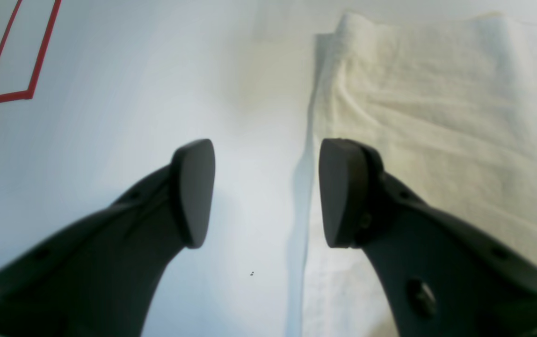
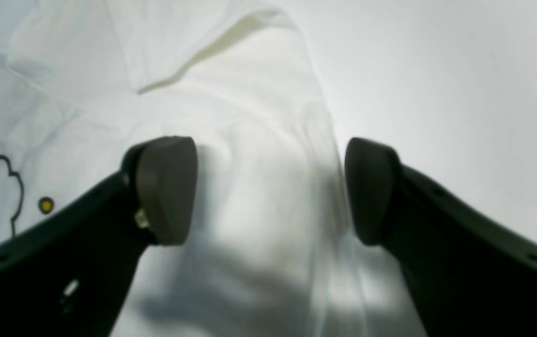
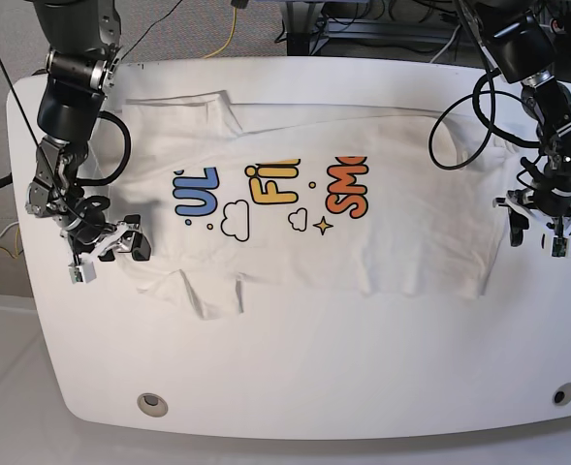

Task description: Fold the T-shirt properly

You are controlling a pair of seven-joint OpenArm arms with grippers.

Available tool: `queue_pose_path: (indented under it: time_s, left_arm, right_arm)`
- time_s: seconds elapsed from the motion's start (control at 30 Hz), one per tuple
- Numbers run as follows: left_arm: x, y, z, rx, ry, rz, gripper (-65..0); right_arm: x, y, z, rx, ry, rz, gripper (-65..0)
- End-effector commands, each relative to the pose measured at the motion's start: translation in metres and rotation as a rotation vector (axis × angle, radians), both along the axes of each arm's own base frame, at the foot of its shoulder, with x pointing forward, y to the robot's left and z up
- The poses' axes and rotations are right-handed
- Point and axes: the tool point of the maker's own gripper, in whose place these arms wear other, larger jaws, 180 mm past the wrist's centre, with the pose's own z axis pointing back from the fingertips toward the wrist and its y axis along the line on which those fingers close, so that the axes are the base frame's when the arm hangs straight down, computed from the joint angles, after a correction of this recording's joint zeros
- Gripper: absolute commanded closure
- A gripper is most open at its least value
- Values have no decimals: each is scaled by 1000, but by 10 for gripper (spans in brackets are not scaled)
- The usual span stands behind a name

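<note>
T-shirt (image 3: 363, 232) spread print-up on the white table (image 3: 295, 378), long axis running across the base view, with both grippers open at its opposite ends.

Sleeves and collar lie toward the base view's left, the hem toward its right; the lettering reads sideways from the camera side, and its far part is covered by the folded-over far side of the shirt. The right gripper (image 2: 271, 189) sits low over the sleeve end, jaws parted with white cloth between them; whether the pads touch the fabric is hard to judge in the blurred wrist view. The left gripper (image 1: 266, 192) straddles the hem edge, jaws parted, one finger over bare table, the other over cloth. A red marking (image 1: 20, 51) lies on the table beyond.
</note>
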Motion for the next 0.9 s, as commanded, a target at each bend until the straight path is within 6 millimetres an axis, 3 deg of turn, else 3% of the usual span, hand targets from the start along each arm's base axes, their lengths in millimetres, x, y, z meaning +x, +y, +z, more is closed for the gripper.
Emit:
queue_pose_path:
  time_s: [0.0, 0.33, 0.5, 0.6, 0.73, 0.8, 0.87]
  left_arm:
    - [10, 5, 20, 20, -62, -3, -337]
    - [11, 5, 21, 19, -64, -3, -337]
    - [12, 5, 21, 19, -65, -3, -337]
    - [12, 5, 21, 17, -65, -3, -337]
    - [20, 5, 30, 17, -90, -2, -337]
    - [22, 5, 32, 16, -95, 0, -337]
    - [23, 5, 31, 8, -95, 1, -337]
  right_arm:
    - [4, 6, 4, -4, -4, 19, -479]
    - [-4, 22, -9, 20, 36, 36, -474]
    - [0, 25, 0, 5, 10, 47, -452]
    - [0, 25, 0, 2, 9, 49, -365]
    - [0, 24, 0, 1, 10, 48, -154]
    - [0, 23, 1, -3, 9, 50, -96]
    - [0, 23, 1, -4, 10, 49, -89]
